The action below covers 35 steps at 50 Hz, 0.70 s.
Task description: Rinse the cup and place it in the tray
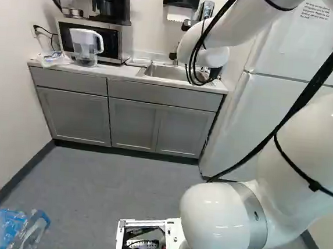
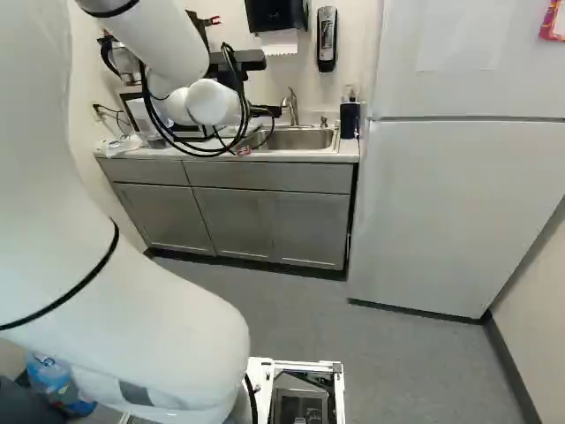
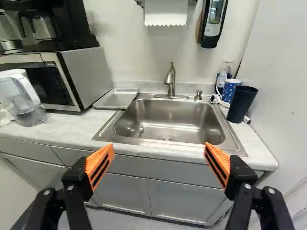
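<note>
If one reads the counter (image 3: 62,130) from the robot's left to its right, first comes the microwave (image 3: 91,72), and just beside it lies the metal tray (image 3: 116,99), flat, near the left edge of the sink (image 3: 105,132). Next is the sink itself, with the faucet (image 3: 170,81) standing at its back. The gripper (image 3: 159,149) is in front of the sink; its two fingers (image 3: 100,165) stand wide apart and hold nothing. To the right of the sink, near the fridge (image 2: 441,203), there are two possible things for the task: a tall dark cup (image 3: 242,104) and, just behind it, a blue dotted mug (image 3: 230,89). Which one is meant, I cannot tell with certainty, but the dark cup is nearer to the gripper.

The important relation is therefore this: the dark cup lies ahead of the gripper and to its right, beyond the line of the right finger, while the tray lies ahead and to the left. The long axis of the cup looks about vertical. In my judgement, the gripper must first travel forward and to the right, then take the cup from two sides; one finger arriving too early could tip it.
</note>
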Tool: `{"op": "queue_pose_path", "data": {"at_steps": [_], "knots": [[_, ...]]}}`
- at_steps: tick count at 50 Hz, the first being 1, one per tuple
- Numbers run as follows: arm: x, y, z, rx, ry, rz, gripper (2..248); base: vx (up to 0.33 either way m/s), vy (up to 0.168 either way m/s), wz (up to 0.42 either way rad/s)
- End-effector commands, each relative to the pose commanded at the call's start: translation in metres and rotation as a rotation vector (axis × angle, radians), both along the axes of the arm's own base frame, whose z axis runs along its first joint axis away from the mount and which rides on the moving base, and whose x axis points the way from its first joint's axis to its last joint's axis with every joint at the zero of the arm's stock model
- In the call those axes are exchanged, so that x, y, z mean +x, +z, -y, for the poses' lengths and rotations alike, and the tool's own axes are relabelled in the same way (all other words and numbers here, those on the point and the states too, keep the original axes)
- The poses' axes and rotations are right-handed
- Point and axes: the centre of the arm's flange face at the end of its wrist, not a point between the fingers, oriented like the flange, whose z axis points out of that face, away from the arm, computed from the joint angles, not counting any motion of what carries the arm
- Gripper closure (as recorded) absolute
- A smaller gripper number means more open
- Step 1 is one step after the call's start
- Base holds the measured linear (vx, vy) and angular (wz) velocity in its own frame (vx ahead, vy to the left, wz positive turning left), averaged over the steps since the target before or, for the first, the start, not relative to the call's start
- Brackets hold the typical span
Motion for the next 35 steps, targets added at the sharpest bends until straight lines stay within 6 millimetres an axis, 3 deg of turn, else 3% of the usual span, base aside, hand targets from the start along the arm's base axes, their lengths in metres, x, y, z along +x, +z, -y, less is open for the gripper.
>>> {"op": "queue_pose_path", "data": {"at_steps": [35], "knots": [[0.008, 0.030, 0.000, 0.000, 0.000, -0.022, 3, 0.000, 0.000, 0.000]]}}
